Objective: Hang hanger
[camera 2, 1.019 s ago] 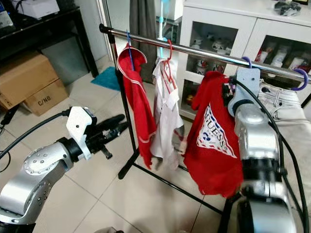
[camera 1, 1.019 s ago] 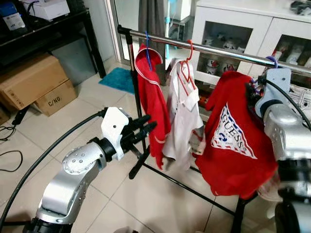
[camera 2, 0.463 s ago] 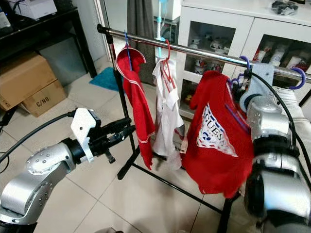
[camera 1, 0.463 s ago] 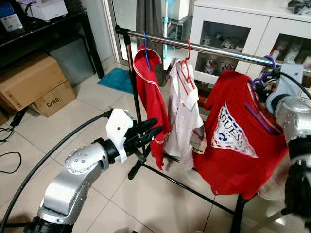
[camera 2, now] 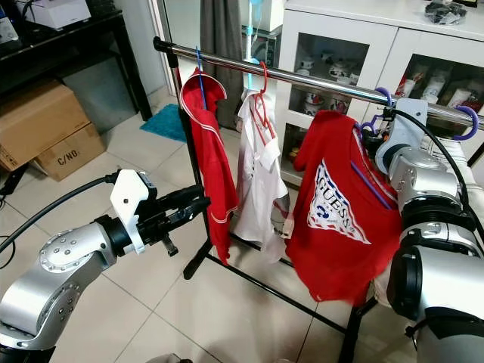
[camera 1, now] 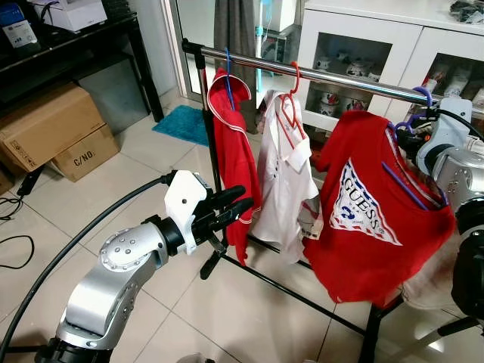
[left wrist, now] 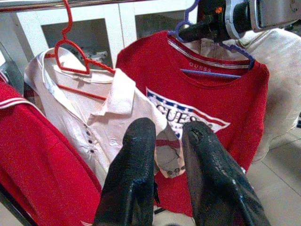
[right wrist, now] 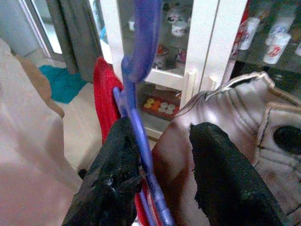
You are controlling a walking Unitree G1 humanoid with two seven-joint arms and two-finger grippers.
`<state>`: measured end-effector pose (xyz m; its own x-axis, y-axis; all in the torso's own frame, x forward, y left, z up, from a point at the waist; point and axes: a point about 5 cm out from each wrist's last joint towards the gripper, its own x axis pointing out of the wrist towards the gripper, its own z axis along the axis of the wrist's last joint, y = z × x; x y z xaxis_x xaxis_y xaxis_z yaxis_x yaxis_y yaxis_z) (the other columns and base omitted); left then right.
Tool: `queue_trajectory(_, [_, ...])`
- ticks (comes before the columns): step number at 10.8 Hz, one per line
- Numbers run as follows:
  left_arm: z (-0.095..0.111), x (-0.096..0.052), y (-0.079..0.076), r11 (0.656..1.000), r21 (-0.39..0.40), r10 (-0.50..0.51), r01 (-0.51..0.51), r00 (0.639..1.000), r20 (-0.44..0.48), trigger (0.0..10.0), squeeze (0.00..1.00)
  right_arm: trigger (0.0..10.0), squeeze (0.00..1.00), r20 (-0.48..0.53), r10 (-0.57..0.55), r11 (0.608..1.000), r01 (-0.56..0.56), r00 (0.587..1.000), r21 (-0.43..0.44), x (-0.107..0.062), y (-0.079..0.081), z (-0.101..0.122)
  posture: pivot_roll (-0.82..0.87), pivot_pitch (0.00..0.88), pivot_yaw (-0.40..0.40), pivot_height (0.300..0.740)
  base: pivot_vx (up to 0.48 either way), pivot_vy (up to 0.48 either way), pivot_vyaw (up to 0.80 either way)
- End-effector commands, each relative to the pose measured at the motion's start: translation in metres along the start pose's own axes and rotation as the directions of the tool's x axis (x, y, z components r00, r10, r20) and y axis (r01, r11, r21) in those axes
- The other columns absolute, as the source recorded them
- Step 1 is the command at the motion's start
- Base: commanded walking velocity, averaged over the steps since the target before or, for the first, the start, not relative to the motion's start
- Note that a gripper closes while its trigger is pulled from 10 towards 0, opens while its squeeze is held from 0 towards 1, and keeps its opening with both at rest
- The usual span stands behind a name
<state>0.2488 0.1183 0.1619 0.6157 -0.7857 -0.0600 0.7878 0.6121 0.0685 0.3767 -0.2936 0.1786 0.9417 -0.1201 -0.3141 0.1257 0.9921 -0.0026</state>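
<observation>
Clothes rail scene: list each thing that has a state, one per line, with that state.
Purple hanger: carries the red Guess T-shirt, hook up at the rail.
Red Guess T-shirt: hanging, tilted.
White polo shirt: hanging on a red hanger.
Red garment: hanging on a blue hanger.
Right gripper: open, one finger against the purple hanger.
Left gripper: slightly open, holding nothing.
Cabinet doors: closed.

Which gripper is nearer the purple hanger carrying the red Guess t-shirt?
Right. The right gripper is at the purple hanger near the rail, with the hanger's neck between its open fingers. The left gripper hangs low beside the red jacket, well short of it.
</observation>
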Motion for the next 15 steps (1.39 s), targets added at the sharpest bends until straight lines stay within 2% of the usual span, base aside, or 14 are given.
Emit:
queue_trajectory(1, [0.0, -0.002, -0.001, 1.0, 0.003, -0.012, 0.012, 1.0, -0.003, 10.0, 0.0, 0.0, 0.0, 0.004, 0.007, 1.0, -0.007, 1.0, -0.008, 0.0, -0.001, 0.005, -0.09, 0.009, 0.058, 0.74, 0.0, 0.0, 0.0])
queue_trajectory(8, [0.0, 0.0, -0.001, 1.0, 0.007, -0.021, 0.021, 1.0, -0.003, 10.0, 0.0, 0.0, 0.0, 0.008, 0.088, 0.996, -0.088, 0.996, -0.017, 0.002, 0.008, 0.001, -0.09, 0.006, 0.061, 0.74, 0.0, 0.0, 0.0])
queue_trajectory(12, [-0.001, -0.001, -0.001, 1.0, 0.007, -0.01, 0.01, 1.0, -0.008, 10.0, 0.0, 0.0, 0.0, 0.018, 0.096, 0.995, -0.095, 0.995, -0.015, 0.001, 0.008, 0.001, -0.09, 0.005, 0.053, 0.74, 0.0, 0.0, 0.0])
queue_trajectory(15, [-0.002, -0.004, 0.005, 0.994, 0.017, 0.11, -0.11, 0.994, -0.006, 10.0, 0.0, 0.0, 0.0, 0.148, 0.086, 0.996, -0.082, 0.985, -0.037, -0.005, 0.009, 0.021, -0.09, 0.01, 0.044, 0.74, 0.0, 0.0, 0.0])
